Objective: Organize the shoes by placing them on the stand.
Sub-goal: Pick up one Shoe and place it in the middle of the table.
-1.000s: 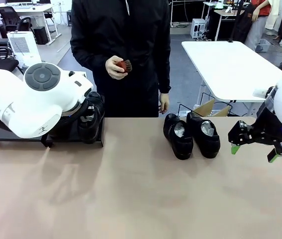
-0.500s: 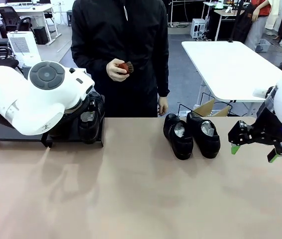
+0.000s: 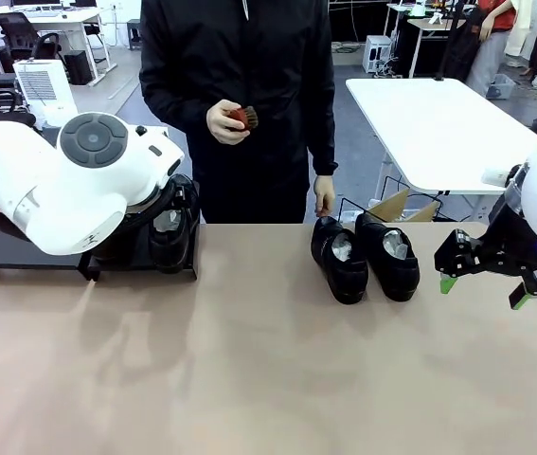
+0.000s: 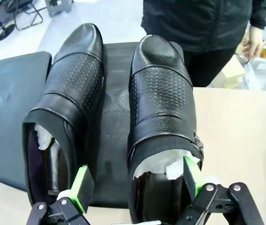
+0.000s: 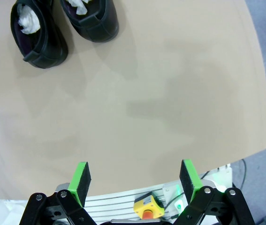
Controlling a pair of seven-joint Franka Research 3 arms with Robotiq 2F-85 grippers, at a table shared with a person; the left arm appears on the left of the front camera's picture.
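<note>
Shoes (image 4: 161, 117) on stand (image 4: 6, 117) — wrist cams: left gripper (image 4: 137, 176) & right gripper (image 5: 134, 174) spread wide, empty.

person in black jacket (image 3: 240, 85) at 12 o'clock, reddish brush (image 3: 242, 118) at chest; spare white table (image 3: 438, 123) at 2; white appliance (image 3: 45, 90) at 10

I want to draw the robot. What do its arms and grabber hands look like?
The left arm is fat, smooth and white, with a round grey cap on its joint. The right gripper is black, and its two fingers end in bright green pads. The left gripper matches it, with black links, silver bolts and green pads.
</note>
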